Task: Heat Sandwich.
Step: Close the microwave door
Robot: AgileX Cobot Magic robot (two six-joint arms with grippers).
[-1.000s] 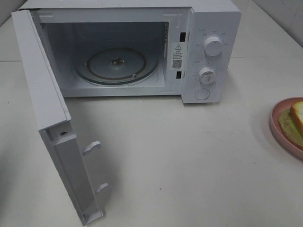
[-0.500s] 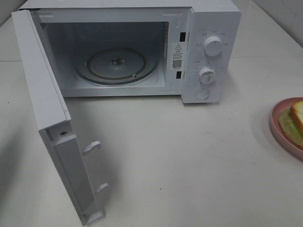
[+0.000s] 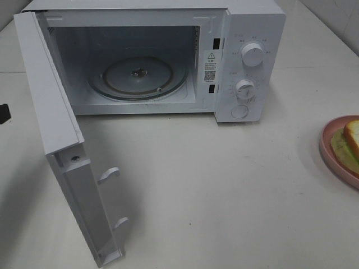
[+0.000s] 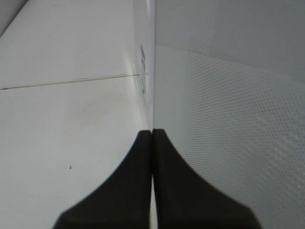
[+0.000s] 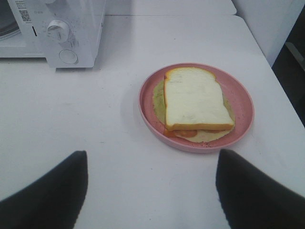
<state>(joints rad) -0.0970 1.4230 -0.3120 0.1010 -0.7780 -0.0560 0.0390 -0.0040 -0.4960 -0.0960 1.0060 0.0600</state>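
The sandwich (image 5: 193,98), pale bread with a tan crust over a green layer, lies on a round pink plate (image 5: 238,90). In the high view both are cut off at the right edge: the sandwich (image 3: 352,140) and the plate (image 3: 325,140). My right gripper (image 5: 151,153) is open and empty, over the table a little short of the plate; it is out of the high view. The white microwave (image 3: 252,33) stands with its door (image 3: 50,112) swung wide open and its glass turntable (image 3: 140,75) bare. My left gripper (image 4: 152,131) is shut and empty beside the door's outer face (image 4: 228,95); a dark part of it shows at the left edge of the high view (image 3: 4,114).
The microwave's control panel with two knobs (image 3: 252,55) faces the front; it also shows in the right wrist view (image 5: 71,24). The open door reaches far out over the table's left front. The table's right edge (image 5: 267,62) lies just past the plate.
A dark part of my left gripper has come into the high view at the left edge. The microwave, door, plate and sandwich have not moved.
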